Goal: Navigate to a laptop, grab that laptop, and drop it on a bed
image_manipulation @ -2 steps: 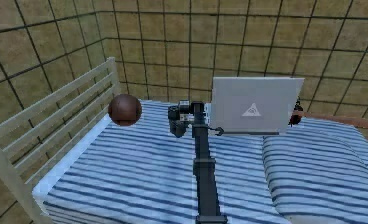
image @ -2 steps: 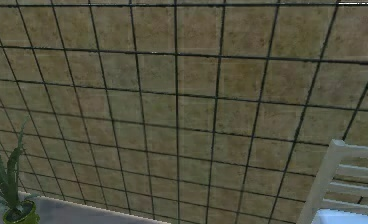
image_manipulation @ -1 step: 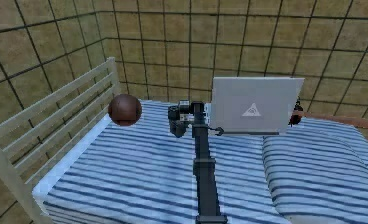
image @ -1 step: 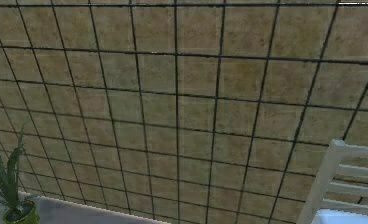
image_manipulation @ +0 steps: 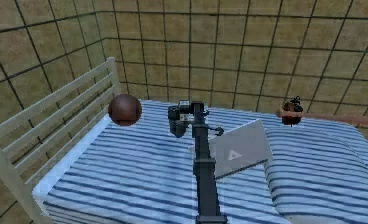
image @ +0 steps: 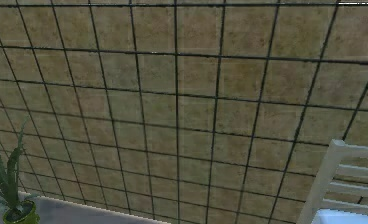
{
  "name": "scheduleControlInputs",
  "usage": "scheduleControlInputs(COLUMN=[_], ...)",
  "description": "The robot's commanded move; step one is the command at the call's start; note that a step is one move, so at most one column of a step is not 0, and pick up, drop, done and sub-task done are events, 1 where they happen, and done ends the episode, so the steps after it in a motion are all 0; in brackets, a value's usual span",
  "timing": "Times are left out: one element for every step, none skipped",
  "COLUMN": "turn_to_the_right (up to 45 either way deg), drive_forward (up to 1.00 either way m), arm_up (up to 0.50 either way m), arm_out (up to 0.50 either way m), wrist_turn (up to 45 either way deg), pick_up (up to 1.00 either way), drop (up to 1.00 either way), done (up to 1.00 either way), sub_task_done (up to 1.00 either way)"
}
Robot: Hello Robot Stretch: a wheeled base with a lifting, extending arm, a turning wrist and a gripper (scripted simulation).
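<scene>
Claw: your claw [image_manipulation: 178, 118] hangs over the bed [image_manipulation: 112, 170]; you cannot tell whether it grips anything.
Laptop: the laptop [image_manipulation: 240, 150] lies on the bed, just right of the claw, seemingly flat.
Ball: a brown ball [image_manipulation: 125, 109] sits left of the claw.
Progress: delivery looks done; you likely have only the arm to draw clear.

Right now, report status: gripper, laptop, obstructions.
Gripper over striped bed, load cannot be told. Laptop lying on the bed, right of the arm. Brown ball on bed left of gripper.
</scene>
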Motion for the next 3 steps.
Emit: scheduleControlInputs(turn_to_the_right=[0.0,0.0,0.0], drive_forward=[0.0,0.0,0.0], arm_up=[0.1,0.0,0.0], arm_out=[0.0,-0.08,0.0], wrist_turn=[0.0,0.0,0.0], pick_up=[0.0,0.0,0.0], drop=[0.0,0.0,0.0], done=[0.0,0.0,1.0], sub_task_done=[0.0,0.0,0.0])
